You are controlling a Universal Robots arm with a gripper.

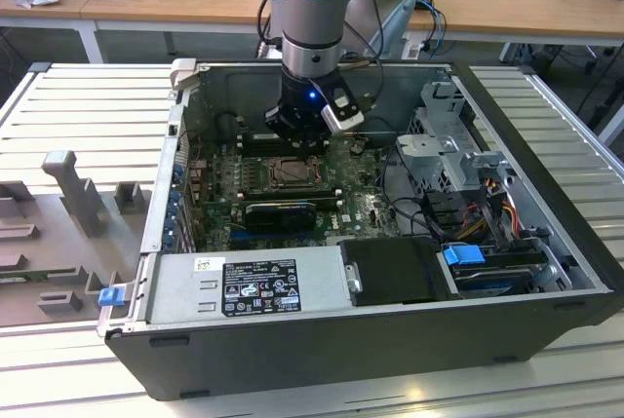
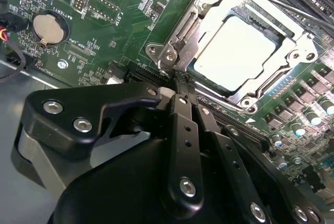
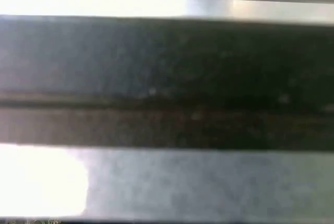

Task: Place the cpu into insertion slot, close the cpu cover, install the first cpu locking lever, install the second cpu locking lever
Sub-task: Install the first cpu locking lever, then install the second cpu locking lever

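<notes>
- Sitting in the slot (image 2: 232, 10), the cpu (image 2: 237, 51) shows us a pale, flat top, with the cover (image 2: 292, 44) closed around it.
- We see a lever (image 2: 182, 85) along the socket's near edge, touching our claw (image 2: 183, 97).
- We judge the claw's fingers (image 2: 182, 135) pressed together at the lever's end.

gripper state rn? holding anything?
Gripper: fingers shut together, tips at the corner of the cpu cover, which lies closed over the cpu. No part visibly held between them.
</notes>
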